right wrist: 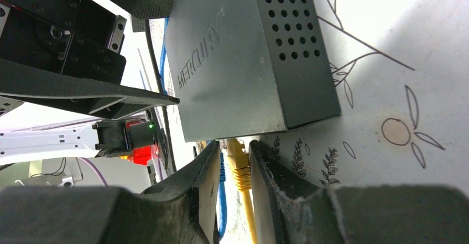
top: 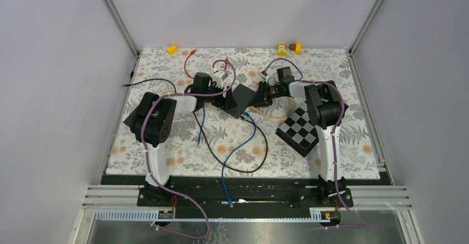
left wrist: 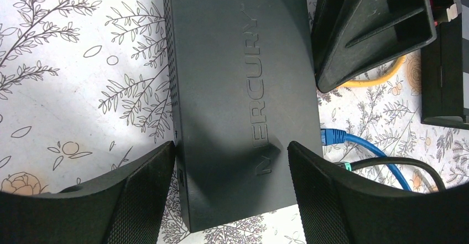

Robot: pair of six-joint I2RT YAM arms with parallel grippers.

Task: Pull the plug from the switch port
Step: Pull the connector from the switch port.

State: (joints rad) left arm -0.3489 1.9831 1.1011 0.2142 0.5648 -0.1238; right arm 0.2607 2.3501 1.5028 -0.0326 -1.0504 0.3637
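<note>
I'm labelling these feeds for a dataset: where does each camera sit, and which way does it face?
Top external: above and behind the bases, looking down on the floral table; the left arm and right arm show, meeting at the switch.
Left wrist: on the left arm, looking down on the switch's top; the left gripper grips its near end.
Right wrist: low over the table, facing the switch's vented side; the right gripper is closing on the yellow plug.
Shared: both wrist views show the MERCURY lettering.

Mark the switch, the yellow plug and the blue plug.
switch [left wrist: 238,78]: left wrist view, top face beside the logo.
yellow plug [right wrist: 239,164]: right wrist view, connector body.
blue plug [left wrist: 332,136]: left wrist view, connector body.
</note>
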